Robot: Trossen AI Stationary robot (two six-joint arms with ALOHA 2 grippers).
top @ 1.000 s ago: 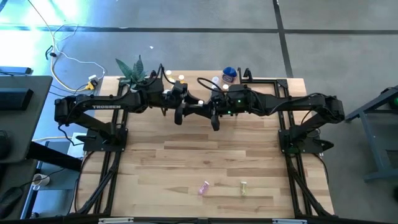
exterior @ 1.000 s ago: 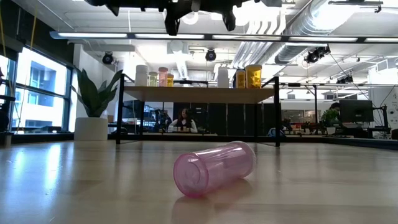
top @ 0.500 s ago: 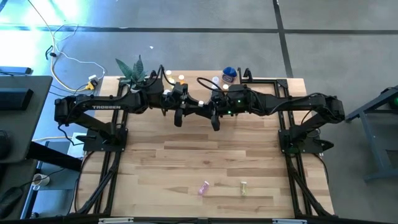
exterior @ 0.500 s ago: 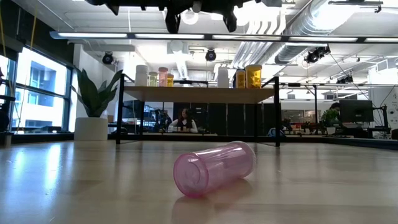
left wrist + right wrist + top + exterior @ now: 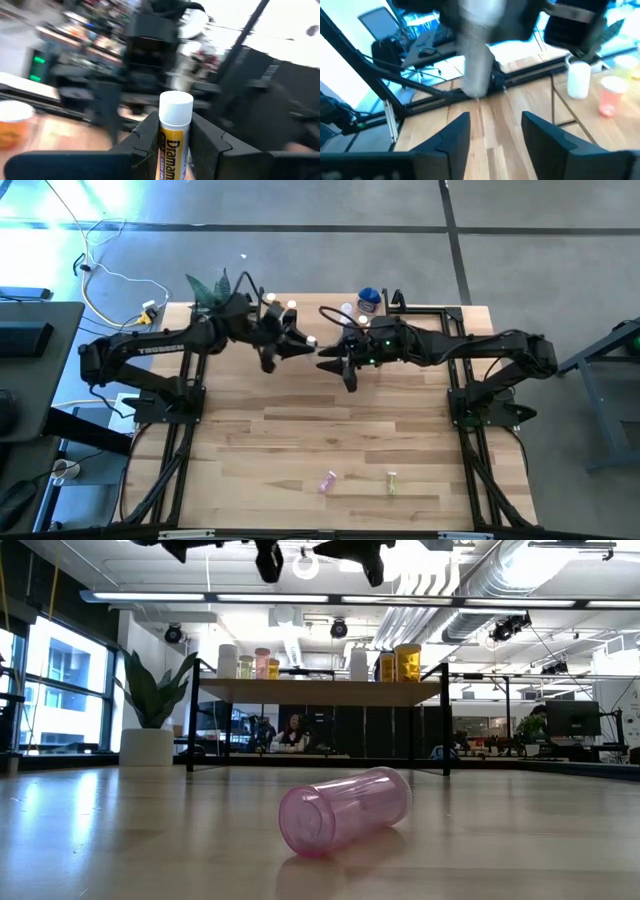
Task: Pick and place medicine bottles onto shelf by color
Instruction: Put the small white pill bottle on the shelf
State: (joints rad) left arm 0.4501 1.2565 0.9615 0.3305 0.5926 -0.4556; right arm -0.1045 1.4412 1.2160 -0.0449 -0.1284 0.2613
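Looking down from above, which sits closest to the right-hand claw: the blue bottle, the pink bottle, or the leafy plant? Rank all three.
From the right gripper, in the high view:
1. Blue bottle, just behind it at the table's back edge.
2. Plant, at the back left corner, beyond the left arm.
3. Pink bottle, lying far off near the table's front edge.

The desk [image 5: 330, 430] was pale planked wood with a smooth, faintly satin finish that caught soft reflections in the low view. The pink bottle [image 5: 345, 809] lying on it was translucent glossy plastic. The shelf [image 5: 320, 691] had a light wood board on thin matt black metal legs. In the left wrist view, the yellow bottle [image 5: 175, 137] wore a ribbed white plastic cap and a glossy printed label, set between matt black plastic fingers [image 5: 146, 137] of the left claw [image 5: 172, 142]. The plant pot [image 5: 146, 747] looked matt white.
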